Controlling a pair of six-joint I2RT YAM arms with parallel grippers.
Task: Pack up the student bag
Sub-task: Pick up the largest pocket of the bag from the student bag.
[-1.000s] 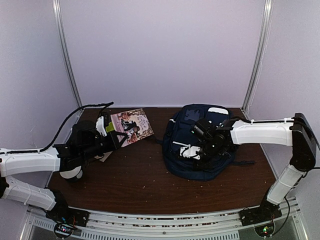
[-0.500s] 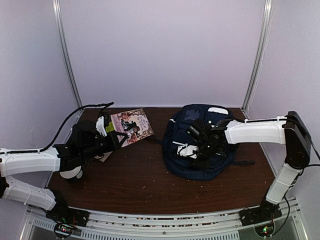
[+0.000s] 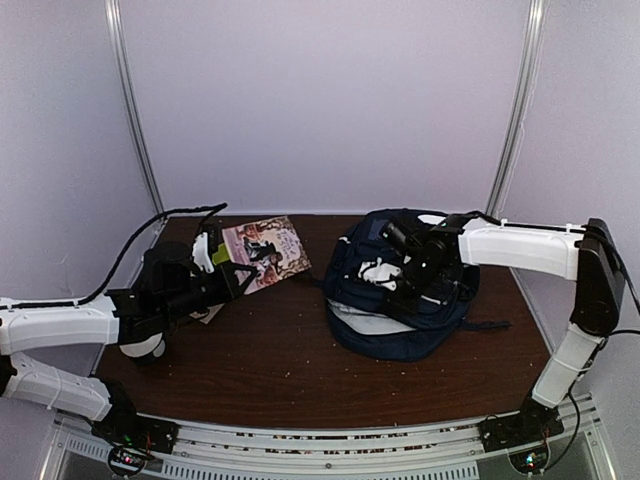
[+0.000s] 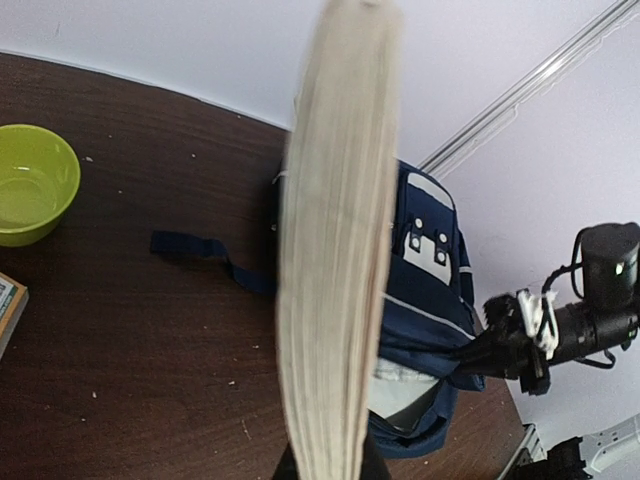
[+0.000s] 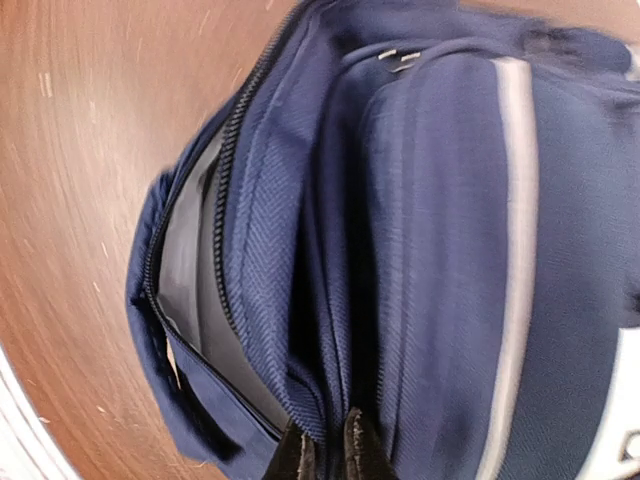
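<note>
The student bag (image 3: 400, 335) lies on the right half of the table (image 3: 280, 370), towards the far side. A moment ago it lay flat and closed. Now its upper panel is raised, and the main compartment gapes on the near left side, showing pale grey lining (image 5: 185, 270). With the mouth open, the bag looks ready to take something, though the opening seems narrow so far.

The right fingers (image 5: 297, 455) were partly spread over the bag a second ago and have since clamped down. They are nearly together, pinching a fold of navy fabric beside the zip and holding that edge up off the table.

The left fingers (image 3: 240, 272) stay clenched on an illustrated book (image 3: 268, 248), held clear of the table on the left and well apart from the bag. The left wrist view looks along its page edges toward the opening. A green bowl (image 4: 30, 185) sits on the table.
</note>
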